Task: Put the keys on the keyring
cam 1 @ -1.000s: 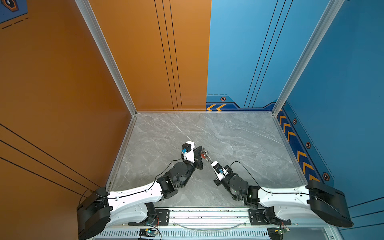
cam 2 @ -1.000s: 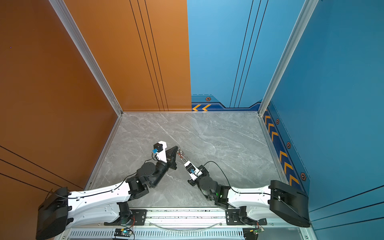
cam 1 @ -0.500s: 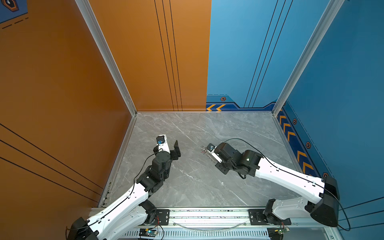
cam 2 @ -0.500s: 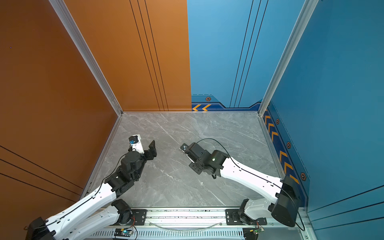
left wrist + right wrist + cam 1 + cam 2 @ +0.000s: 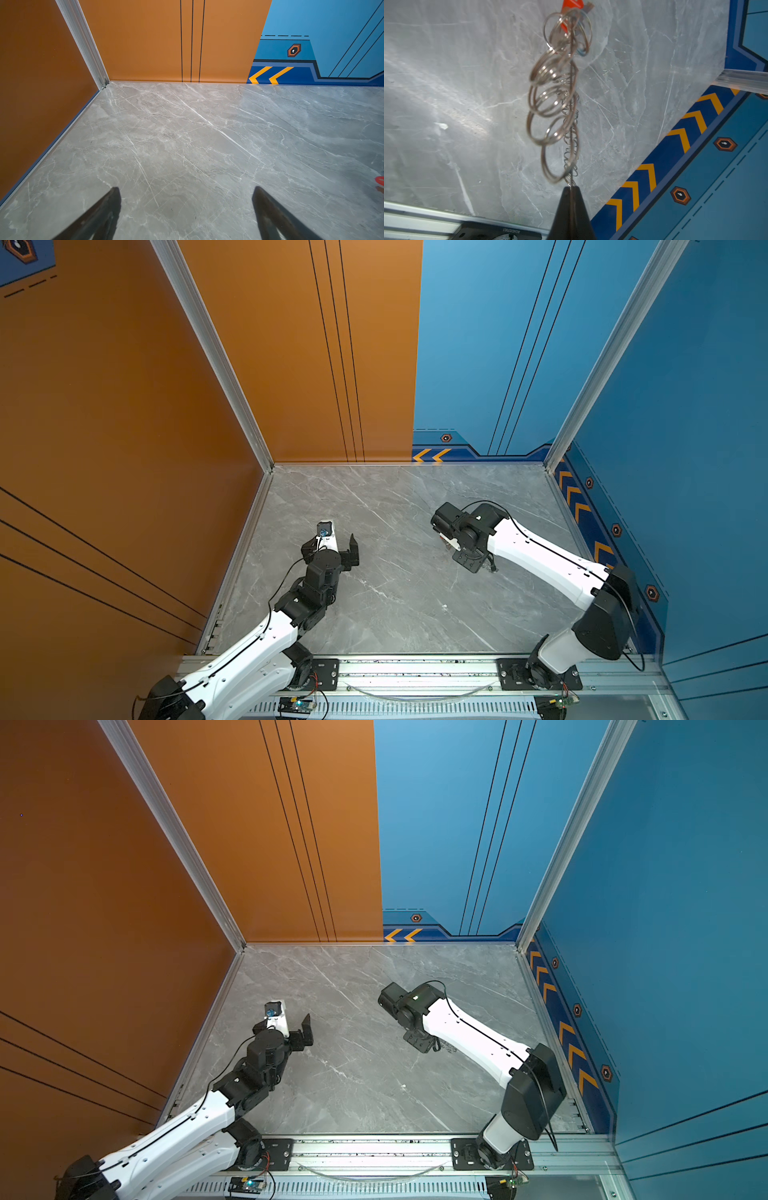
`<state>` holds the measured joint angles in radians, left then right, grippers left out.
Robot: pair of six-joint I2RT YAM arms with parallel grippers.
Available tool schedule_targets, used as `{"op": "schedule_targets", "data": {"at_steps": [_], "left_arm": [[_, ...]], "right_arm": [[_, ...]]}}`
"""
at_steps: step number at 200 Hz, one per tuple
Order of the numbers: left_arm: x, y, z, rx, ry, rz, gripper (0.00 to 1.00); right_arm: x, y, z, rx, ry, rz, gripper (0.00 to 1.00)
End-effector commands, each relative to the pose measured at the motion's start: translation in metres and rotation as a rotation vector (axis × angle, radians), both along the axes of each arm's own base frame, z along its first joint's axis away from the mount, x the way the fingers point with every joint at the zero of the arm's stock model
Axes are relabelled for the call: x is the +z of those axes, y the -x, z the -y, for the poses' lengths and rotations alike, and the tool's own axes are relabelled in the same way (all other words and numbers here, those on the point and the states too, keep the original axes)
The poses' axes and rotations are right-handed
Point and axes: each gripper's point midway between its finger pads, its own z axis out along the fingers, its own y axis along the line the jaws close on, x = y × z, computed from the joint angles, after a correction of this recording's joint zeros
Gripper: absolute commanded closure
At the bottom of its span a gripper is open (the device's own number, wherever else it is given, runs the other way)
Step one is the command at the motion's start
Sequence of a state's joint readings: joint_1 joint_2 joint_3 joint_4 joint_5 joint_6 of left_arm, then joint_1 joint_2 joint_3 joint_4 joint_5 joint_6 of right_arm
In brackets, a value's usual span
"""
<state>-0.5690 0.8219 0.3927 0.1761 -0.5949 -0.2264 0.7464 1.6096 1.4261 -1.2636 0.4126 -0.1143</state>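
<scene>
Left claw: spread wide, empty, above the tabletop. Right claw: closed on the keyring, above the tabletop.

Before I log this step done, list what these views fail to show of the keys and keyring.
- Keys: right wrist view shows only an orange tag, cut by the frame edge; their number cannot be told.
- Keyring: blurred there; in both top views mostly under the right arm.
</scene>
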Motion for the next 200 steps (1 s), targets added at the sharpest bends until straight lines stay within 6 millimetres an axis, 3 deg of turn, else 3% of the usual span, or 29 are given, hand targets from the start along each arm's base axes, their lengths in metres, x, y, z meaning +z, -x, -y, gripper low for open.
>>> {"op": "schedule_targets", "data": {"at_steps": [1,5,14,48,53,95,155,166,178,200], "left_arm": [[-0.003,-0.002,-0.004,0.012,-0.026,0.010,0.02],[-0.004,-0.003,-0.005,0.011,-0.031,0.008,0.02],[-0.007,-0.003,-0.006,0.013,-0.039,0.004,0.02],[-0.014,-0.001,-0.012,0.029,-0.053,-0.003,0.02],[-0.015,-0.001,-0.013,0.030,-0.053,-0.003,0.02],[-0.023,-0.003,-0.021,0.053,-0.045,-0.019,0.02],[-0.023,-0.003,-0.025,0.062,-0.027,-0.016,0.02],[-0.023,-0.003,-0.026,0.066,-0.026,-0.014,0.02],[-0.022,-0.002,-0.027,0.069,-0.025,-0.010,0.02],[-0.021,-0.003,-0.028,0.073,-0.021,-0.005,0.02]], "right_arm": [[-0.002,-0.025,0.024,-0.066,0.169,0.049,1.00],[-0.004,-0.032,0.034,-0.105,0.188,0.049,1.00],[-0.011,-0.039,0.038,-0.124,0.219,0.039,1.00],[-0.044,-0.035,0.024,-0.111,0.274,-0.039,1.00],[-0.047,-0.029,0.012,-0.080,0.275,-0.040,1.00],[-0.062,0.009,-0.032,0.003,0.268,-0.067,0.98],[-0.076,0.041,-0.070,0.112,0.277,-0.089,0.89],[-0.079,0.051,-0.076,0.132,0.264,-0.120,0.85],[-0.080,0.064,-0.081,0.155,0.240,-0.156,0.73],[-0.073,0.072,-0.082,0.168,0.205,-0.148,0.59]]}}
